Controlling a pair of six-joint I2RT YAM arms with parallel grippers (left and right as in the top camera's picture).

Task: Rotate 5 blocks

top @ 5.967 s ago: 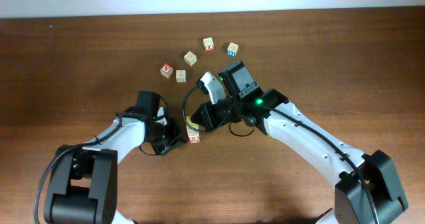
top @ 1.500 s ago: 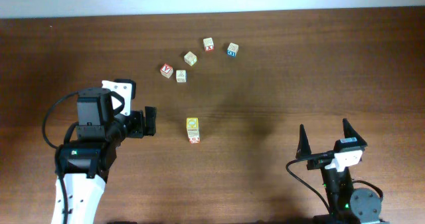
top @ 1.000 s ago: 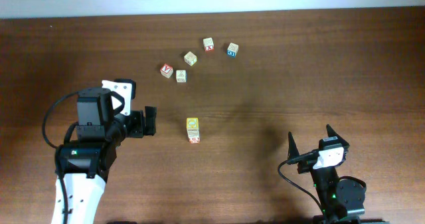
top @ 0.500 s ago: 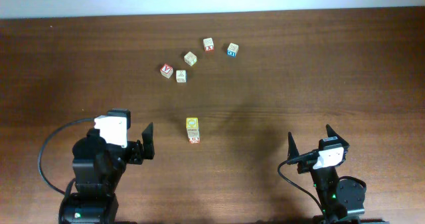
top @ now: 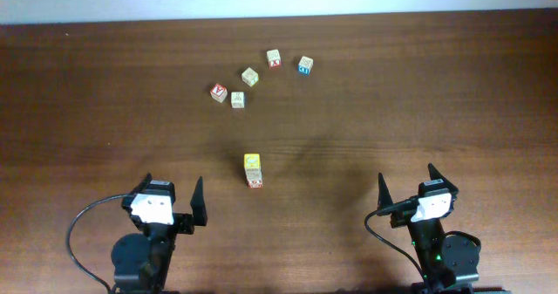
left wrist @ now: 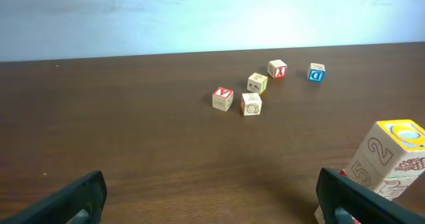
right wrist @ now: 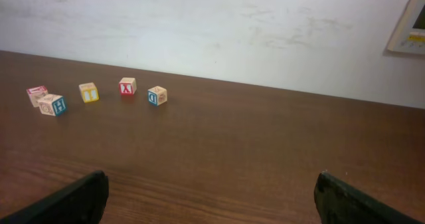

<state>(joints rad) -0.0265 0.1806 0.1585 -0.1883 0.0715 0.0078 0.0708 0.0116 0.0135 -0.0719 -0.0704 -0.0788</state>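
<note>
Left wrist shows a 2 on the seemingly stacked yellow-topped block (left wrist: 388, 154); left gripper (top: 172, 188), right gripper (top: 406, 177) gape empty.

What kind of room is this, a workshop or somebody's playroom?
Probably a robotics test bench, not a home: a left arm and a right arm sit at a wooden table by a plain white wall, with only small alphabet blocks laid out.

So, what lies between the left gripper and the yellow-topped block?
Nothing: only bare table lies between the left gripper and the yellow-topped block. The overhead view shows this stretch plainly.
</note>
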